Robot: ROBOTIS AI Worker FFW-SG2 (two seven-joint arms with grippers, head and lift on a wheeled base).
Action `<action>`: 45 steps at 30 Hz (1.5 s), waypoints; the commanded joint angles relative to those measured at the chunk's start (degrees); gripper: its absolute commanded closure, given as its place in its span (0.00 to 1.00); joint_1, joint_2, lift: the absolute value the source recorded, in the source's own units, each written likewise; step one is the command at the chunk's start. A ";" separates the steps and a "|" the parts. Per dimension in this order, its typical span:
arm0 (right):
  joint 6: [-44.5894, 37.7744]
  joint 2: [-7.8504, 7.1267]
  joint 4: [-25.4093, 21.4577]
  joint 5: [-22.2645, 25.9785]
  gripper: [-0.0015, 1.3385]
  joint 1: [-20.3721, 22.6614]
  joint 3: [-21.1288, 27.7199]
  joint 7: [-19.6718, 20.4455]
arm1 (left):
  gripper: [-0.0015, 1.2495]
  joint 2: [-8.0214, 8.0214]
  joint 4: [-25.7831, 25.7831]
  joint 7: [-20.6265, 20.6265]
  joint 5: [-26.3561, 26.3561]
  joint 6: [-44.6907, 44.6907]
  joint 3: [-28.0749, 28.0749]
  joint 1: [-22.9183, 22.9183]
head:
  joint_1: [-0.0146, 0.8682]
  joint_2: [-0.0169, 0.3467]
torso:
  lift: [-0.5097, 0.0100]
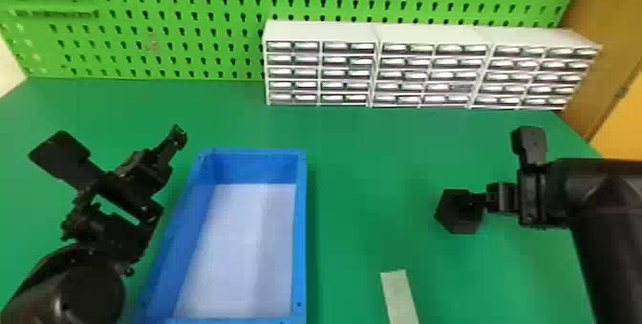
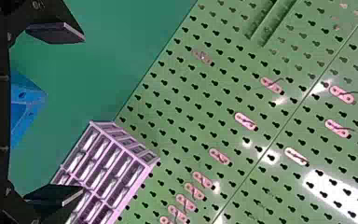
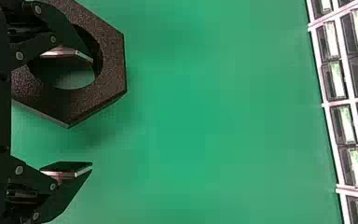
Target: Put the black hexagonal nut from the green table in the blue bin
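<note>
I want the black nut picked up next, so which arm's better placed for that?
Right, I'd say. The right gripper is open at the nut, one finger at its hole. The left gripper, also open, is off to the left of the blue bin, with the bin between it and the nut.

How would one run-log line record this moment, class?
right gripper open, one finger at hole of black nut | nut right of blue bin | left gripper open, left of bin
</note>
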State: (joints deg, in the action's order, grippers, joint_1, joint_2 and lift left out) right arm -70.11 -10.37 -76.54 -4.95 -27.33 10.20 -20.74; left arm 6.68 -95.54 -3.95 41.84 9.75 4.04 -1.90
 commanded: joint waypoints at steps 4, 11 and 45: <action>0.58 0.00 0.69 0.03 0.35 0.00 0.00 0.00 | 0.11 0.00 0.00 -0.01 0.00 0.09 0.00 -0.03 | 0.80 0.07 | 0.79; 0.85 0.09 1.40 -0.06 0.35 0.00 0.00 0.00 | 0.11 0.00 0.00 0.08 0.00 0.18 0.00 -0.03 | 0.80 0.07 | 0.79; 1.64 0.00 2.10 -1.02 0.64 0.00 -2.02 0.00 | 0.12 0.00 0.00 0.26 0.09 0.44 0.00 -0.12 | 0.80 0.07 | 0.79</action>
State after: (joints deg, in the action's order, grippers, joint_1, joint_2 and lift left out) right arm -68.47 -10.30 -74.44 -5.85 -27.31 8.66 -20.74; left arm 6.68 -95.53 -3.70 41.89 10.18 4.03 -2.02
